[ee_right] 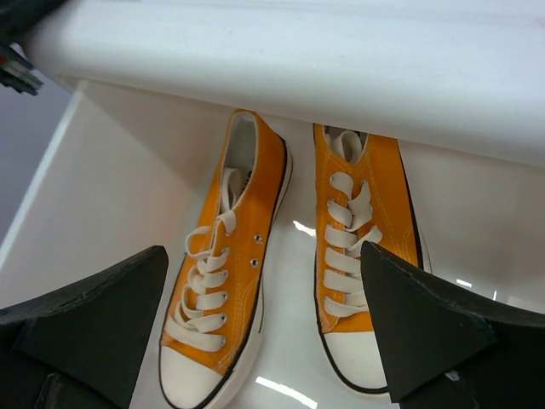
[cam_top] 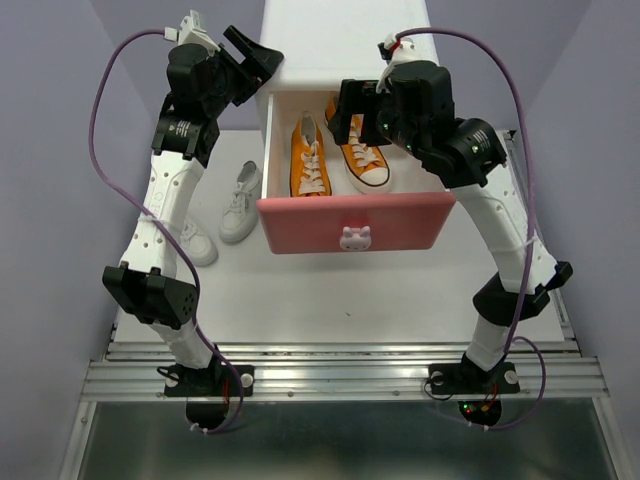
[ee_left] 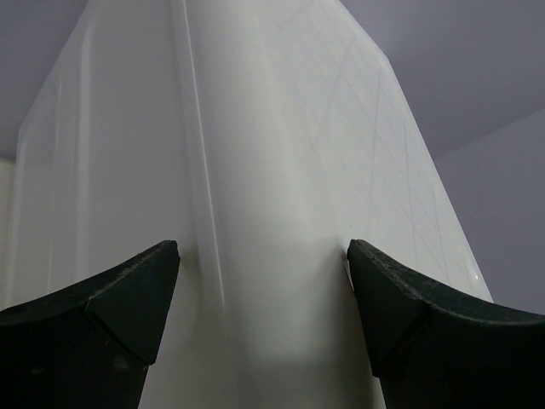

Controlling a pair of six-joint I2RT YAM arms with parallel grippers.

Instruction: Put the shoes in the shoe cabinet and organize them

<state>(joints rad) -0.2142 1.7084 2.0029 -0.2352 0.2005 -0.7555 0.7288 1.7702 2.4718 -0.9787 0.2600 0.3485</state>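
Observation:
The shoe cabinet (cam_top: 345, 40) stands at the back middle with its upper drawer (cam_top: 355, 222) pulled out towards me. Two orange shoes (cam_top: 310, 160) (cam_top: 365, 158) lie side by side in that drawer, toes to the pink front. On the table to the left lies a white shoe (cam_top: 241, 203); a second white shoe (cam_top: 197, 243) is partly hidden behind my left arm. My right gripper (ee_right: 264, 251) hangs open above the orange pair (ee_right: 243, 221) (ee_right: 379, 179), holding nothing. My left gripper (ee_left: 262, 251) is open against the cabinet's upper left edge (ee_left: 255, 170), its fingers astride the white wall.
A bunny knob (cam_top: 355, 238) sticks out from the drawer front. The lower drawer is hidden beneath the open one. The table (cam_top: 350, 290) ends at a metal rail (cam_top: 340, 375) by the arm bases. Purple walls close in both sides.

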